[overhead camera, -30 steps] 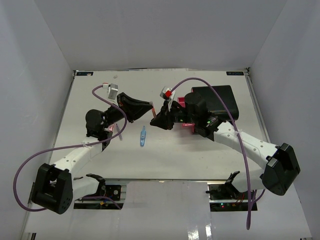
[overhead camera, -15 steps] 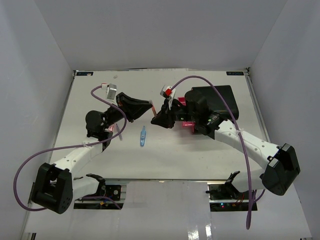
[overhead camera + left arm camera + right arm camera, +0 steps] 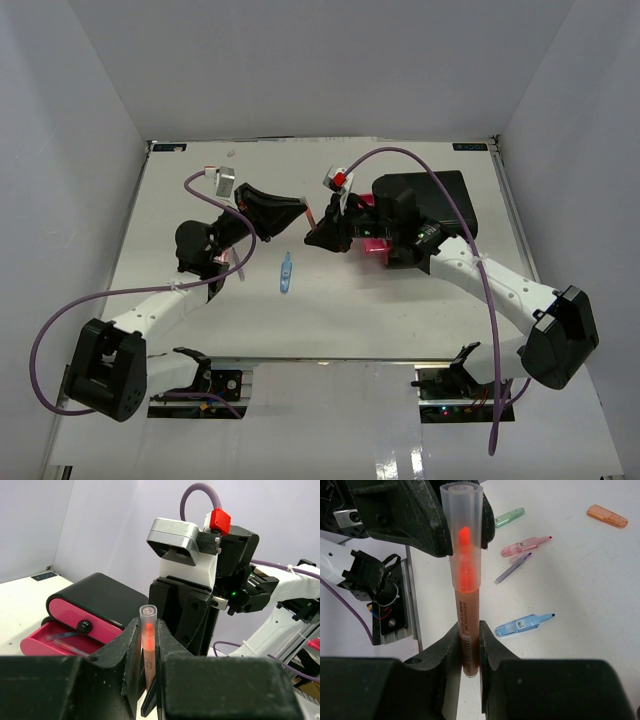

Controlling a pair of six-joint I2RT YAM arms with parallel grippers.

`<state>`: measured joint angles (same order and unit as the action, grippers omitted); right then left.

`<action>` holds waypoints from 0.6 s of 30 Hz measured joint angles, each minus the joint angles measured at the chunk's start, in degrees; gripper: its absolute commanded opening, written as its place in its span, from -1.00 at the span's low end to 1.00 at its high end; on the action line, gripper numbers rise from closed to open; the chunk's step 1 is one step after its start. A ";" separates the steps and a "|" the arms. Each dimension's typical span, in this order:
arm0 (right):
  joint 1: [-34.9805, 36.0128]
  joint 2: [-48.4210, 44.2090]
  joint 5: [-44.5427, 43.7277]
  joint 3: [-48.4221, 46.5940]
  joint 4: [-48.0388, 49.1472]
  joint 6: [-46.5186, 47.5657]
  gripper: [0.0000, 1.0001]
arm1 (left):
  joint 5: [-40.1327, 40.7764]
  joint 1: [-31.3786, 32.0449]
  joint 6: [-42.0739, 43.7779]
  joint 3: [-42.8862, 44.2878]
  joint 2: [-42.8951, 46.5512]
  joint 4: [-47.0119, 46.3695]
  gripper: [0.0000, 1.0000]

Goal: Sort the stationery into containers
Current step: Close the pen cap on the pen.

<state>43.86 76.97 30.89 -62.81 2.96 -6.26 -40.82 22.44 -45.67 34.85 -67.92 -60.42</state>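
Note:
A salmon pen [image 3: 466,570] with a clear cap stands upright between both grippers. My right gripper [image 3: 469,640] is shut on its lower barrel. My left gripper [image 3: 148,635] is shut on the same pen [image 3: 148,630], its cap sticking out above the fingers. In the top view the two grippers meet at mid-table, left gripper [image 3: 298,210] and right gripper [image 3: 316,237]. The black cabinet [image 3: 440,205] stands behind the right arm, its bottom pink drawer [image 3: 40,645] pulled open with pens inside. A light-blue piece [image 3: 287,272] lies on the table.
In the right wrist view a green item [image 3: 510,516], a pink one [image 3: 525,545], a grey-blue pen [image 3: 512,567], an orange piece [image 3: 606,516] and the light-blue piece [image 3: 522,625] lie on the white table. The upper drawer with its black knob [image 3: 84,626] is closed.
Both grippers stay together at the pen; the right gripper has crept slightly up and the left arm has shifted slightly. Nothing else has moved.

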 measured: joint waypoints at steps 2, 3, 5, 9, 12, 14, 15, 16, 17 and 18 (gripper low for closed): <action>-0.22 0.28 0.39 -0.46 0.00 -0.17 -0.85 | 0.63 0.09 -0.26 0.00 -0.20 -0.52 -1.00; -0.31 0.39 0.48 -0.66 -0.02 -0.22 -0.85 | 0.87 0.11 -0.28 0.00 -0.28 -0.76 -1.00; -0.48 0.79 0.76 -1.29 -0.07 -0.26 -0.85 | 1.55 0.17 -0.37 0.02 -0.52 -1.40 -1.00; -0.98 1.68 1.31 -2.45 -0.33 -0.24 -0.85 | 2.67 0.17 -0.02 0.28 -0.72 -1.27 -1.00; -1.46 1.97 1.66 -2.69 -0.33 -0.22 -0.85 | 2.71 0.20 1.29 1.20 -0.61 0.94 -1.00; -1.92 1.99 1.95 -2.78 -0.35 -0.22 -0.85 | 2.67 0.26 2.36 2.10 -0.50 3.13 -1.00; -2.16 1.99 2.10 -2.82 -0.33 -0.22 -0.85 | 2.49 0.28 2.91 2.64 -0.48 4.11 -1.00; -2.36 1.99 2.23 -2.93 -0.35 -0.22 -0.85 | 2.32 0.31 3.43 3.19 -0.48 5.18 -1.00; -2.54 2.03 2.32 -3.02 -0.35 -0.24 -0.85 | 2.19 0.31 3.98 3.72 -0.48 6.23 -1.00; -2.69 2.05 2.40 -3.08 -0.35 -0.24 -0.85 | 1.99 0.31 4.59 4.17 -0.44 7.08 -1.00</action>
<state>41.17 79.02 33.30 -65.89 2.61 -6.50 -38.83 22.74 -41.08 39.03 -68.36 -53.34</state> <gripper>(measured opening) 0.207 0.229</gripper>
